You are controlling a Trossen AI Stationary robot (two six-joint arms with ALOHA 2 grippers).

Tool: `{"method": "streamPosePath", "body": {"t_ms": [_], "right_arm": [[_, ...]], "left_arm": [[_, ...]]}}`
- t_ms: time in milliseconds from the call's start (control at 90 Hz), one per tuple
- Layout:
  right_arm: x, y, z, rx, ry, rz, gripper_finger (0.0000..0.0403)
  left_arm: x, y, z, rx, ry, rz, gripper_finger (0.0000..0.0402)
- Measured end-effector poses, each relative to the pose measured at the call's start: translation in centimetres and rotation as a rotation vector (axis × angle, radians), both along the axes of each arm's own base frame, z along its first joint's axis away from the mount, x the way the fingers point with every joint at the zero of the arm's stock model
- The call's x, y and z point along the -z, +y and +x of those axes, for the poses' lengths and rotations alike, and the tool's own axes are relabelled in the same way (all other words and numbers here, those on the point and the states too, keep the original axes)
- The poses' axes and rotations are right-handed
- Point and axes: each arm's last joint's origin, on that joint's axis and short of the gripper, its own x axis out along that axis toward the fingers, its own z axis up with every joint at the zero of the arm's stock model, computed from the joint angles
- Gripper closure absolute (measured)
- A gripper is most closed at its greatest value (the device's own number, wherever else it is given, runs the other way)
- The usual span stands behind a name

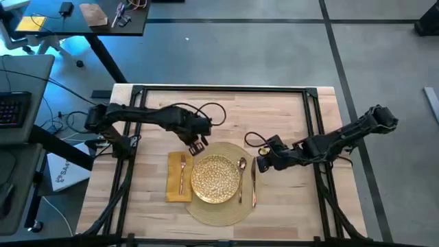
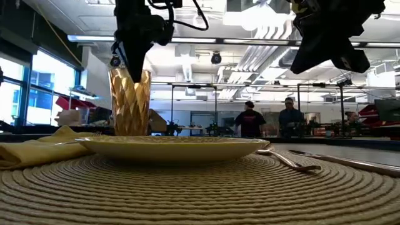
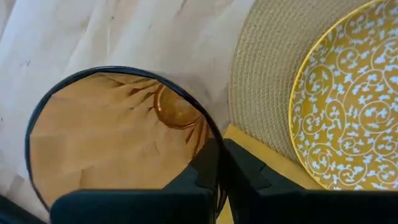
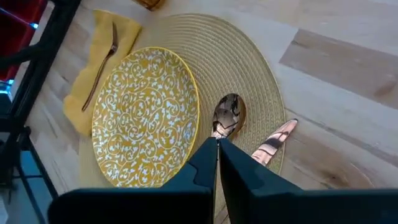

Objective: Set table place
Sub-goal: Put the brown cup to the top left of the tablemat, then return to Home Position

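The left end effector (image 1: pixel 197 144) pinches the rim of the amber cup (image 2: pixel 130 102), one finger inside and one outside, just beyond the far-left edge of the woven placemat (image 1: pixel 230 209). The low view does not show whether the cup's base touches the bench (image 1: pixel 288 113). To place it well, the cup should probably go straight down until it stands flat, then the fingers should spread and rise vertically so the rim is not dragged.

The plate (image 1: pixel 215 178) sits centred on the placemat, the fork (image 1: pixel 182 171) on the yellow napkin (image 1: pixel 173 186), and the spoon (image 1: pixel 241 177) and knife (image 1: pixel 253 182) on the other side. The napkin corner lies close to the cup. The right end effector (image 1: pixel 259 163), fingers pressed together, hovers above the spoon and knife.
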Motion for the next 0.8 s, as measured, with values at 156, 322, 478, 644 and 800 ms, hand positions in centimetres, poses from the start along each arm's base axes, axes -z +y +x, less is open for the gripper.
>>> {"method": "streamPosePath", "body": {"t_ms": [156,322,478,644,800], "right_arm": [[0.0,0.0,0.0,-0.001,0.000,0.000,0.0403],[0.0,0.0,0.0,-0.001,0.000,0.001,0.0403],[0.0,0.0,0.0,-0.001,0.000,0.001,0.0403],[0.0,0.0,0.0,-0.001,-0.001,0.001,0.0403],[0.0,0.0,0.0,-0.006,0.001,-0.004,0.0403]], "left_arm": [[0.0,-0.4,0.6,0.011,-0.054,-0.001,0.0387],[0.0,-0.4,0.6,0.011,-0.056,-0.002,0.0336],[-0.3,-0.2,0.4,0.007,-0.059,-0.024,0.0287],[-2.0,0.2,0.3,-0.001,-0.082,-0.068,0.0264],[-4.3,0.4,0.5,0.022,-0.137,-0.042,0.0261]]}}
